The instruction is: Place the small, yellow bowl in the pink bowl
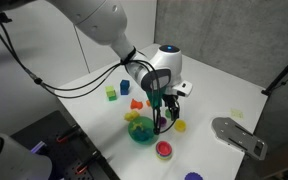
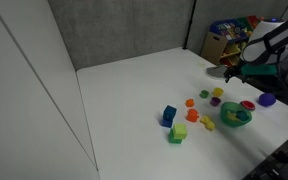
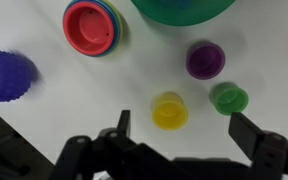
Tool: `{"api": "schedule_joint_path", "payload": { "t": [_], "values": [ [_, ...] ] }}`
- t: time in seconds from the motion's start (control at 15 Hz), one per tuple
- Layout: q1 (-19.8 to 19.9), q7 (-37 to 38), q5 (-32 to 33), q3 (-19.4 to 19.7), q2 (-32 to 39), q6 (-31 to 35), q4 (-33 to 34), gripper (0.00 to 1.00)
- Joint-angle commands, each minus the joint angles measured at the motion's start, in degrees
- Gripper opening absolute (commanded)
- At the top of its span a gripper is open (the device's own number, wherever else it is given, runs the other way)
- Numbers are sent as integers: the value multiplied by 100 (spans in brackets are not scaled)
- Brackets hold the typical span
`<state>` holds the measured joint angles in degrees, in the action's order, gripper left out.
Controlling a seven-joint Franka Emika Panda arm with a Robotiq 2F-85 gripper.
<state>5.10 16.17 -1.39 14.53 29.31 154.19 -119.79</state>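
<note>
The small, yellow bowl [image 3: 169, 110] sits upright on the white table, beside a tiny purple bowl [image 3: 205, 60] and a tiny green bowl [image 3: 229, 98]. My gripper [image 3: 184, 128] is open and empty, hovering above the table, with the yellow bowl just ahead of the gap and nearer one finger. The pink bowl [image 3: 89, 27] lies apart from them at the upper left of the wrist view, seemingly stacked on other coloured rims. In an exterior view the gripper [image 1: 164, 118] hangs over the yellow bowl [image 1: 180, 125], and the pink bowl [image 1: 164, 150] is nearer the table's front.
A big teal-green bowl [image 3: 184, 8] stands close beside the small bowls; it also shows in an exterior view [image 1: 141, 130]. A blue-purple bumpy ball [image 3: 6, 75] lies near the table edge. Coloured blocks [image 1: 111, 93] sit farther back. A grey flat object [image 1: 239, 135] lies to one side.
</note>
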Motion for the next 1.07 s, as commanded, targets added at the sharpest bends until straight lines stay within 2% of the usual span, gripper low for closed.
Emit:
{"api": "schedule_joint_path", "payload": {
  "t": [0.0, 0.53, 1.0],
  "values": [
    [25, 336, -23, 118, 666, -34, 641, 100],
    [193, 534, -299, 146, 1937, -29, 1792, 100],
    [328, 655, -409, 224, 2675, 47, 2488, 100]
  ]
}}
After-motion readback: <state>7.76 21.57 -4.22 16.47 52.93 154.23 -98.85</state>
